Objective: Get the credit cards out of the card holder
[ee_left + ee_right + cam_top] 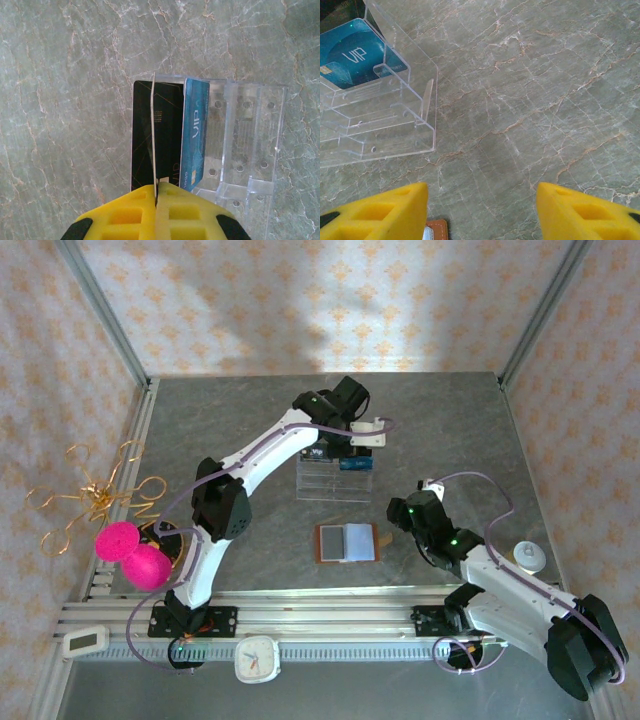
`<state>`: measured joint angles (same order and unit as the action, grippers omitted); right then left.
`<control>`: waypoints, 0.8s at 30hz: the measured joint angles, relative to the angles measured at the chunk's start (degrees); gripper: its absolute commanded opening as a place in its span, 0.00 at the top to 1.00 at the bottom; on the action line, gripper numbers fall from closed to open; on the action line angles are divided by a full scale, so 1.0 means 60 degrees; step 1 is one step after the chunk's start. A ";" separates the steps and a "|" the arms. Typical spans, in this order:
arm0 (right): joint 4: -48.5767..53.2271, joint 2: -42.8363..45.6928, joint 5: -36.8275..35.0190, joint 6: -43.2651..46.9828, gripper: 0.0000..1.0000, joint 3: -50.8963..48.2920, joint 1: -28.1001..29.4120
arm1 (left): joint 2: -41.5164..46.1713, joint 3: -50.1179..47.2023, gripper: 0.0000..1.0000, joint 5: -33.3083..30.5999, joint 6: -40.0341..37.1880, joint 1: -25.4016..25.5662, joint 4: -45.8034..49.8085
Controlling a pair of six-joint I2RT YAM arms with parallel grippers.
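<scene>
The card holder (347,542), a brown leather wallet, lies open on the table with its pale inside facing up; one brown corner (436,230) shows by my right fingers. My left gripper (156,192) is shut on a thin credit card (152,130), seen edge-on, over the back tier of the clear rack (245,140). A black card (167,135) and a light blue VIP card (195,130) stand in that tier. In the top view my left gripper (345,452) sits above the rack (335,480). My right gripper (482,200) is open over bare table, just right of the wallet (398,512).
Two pink balls (135,555) and a gold wire ornament (95,495) sit at the left edge. A white clock (257,658) and a small white device (85,642) rest on the front rail. A white round object (527,557) lies right of my right arm.
</scene>
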<state>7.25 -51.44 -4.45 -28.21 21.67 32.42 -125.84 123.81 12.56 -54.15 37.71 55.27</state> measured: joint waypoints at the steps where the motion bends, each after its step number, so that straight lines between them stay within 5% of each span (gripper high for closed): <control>1: 0.0000 0.0000 0.0000 0.0000 0.42 0.0000 -0.0004 | 0.0000 -0.0062 1.00 -0.0029 0.0000 0.0000 -0.0047; 18: -0.0007 0.0029 0.0251 -0.0007 0.43 0.0000 -0.0004 | 0.0087 -0.0583 1.00 -0.0390 0.0040 0.0007 -0.0521; 24: -0.0098 0.0029 0.0313 -0.0015 0.43 0.0000 -0.0004 | 0.0055 0.0543 1.00 -0.0637 0.0117 0.0044 -0.0186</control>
<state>6.66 -51.27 -2.57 -28.29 21.67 32.40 -125.51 127.07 8.73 -53.45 37.98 54.15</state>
